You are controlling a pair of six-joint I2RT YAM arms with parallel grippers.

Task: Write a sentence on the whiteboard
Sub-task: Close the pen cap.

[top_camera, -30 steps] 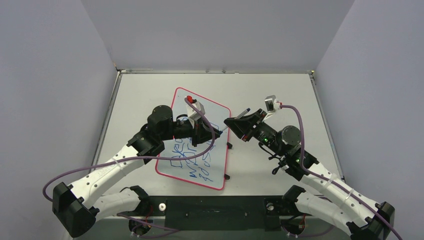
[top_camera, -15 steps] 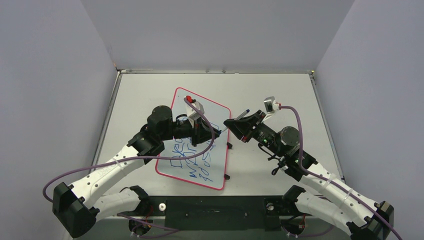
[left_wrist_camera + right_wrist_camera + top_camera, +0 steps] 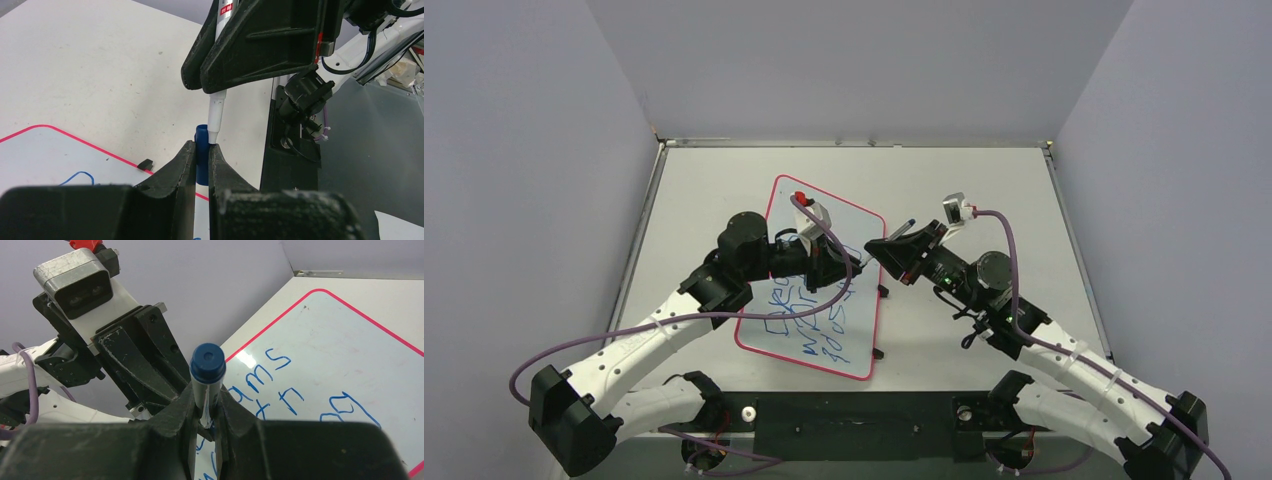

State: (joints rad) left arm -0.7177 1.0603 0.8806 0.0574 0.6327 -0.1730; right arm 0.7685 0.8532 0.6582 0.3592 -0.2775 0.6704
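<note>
Top external view: the whiteboard (image 3: 861,335) is laid flat and askew on the table (image 3: 964,190), before the left arm. The sentence (image 3: 816,322) is written in blue across its near half. Over its right edge the grippers are met tip to tip. The left gripper (image 3: 201,150) is clamped narrowly on a blue cap (image 3: 201,134). The right gripper (image 3: 206,402) is closed on a marker (image 3: 207,364), its white tip just beside the cap.

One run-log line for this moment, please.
phase: recapping; left gripper: shut on blue cap; right gripper: shut on marker; nib near cap, unseated; whiteboard: sentence written
</note>
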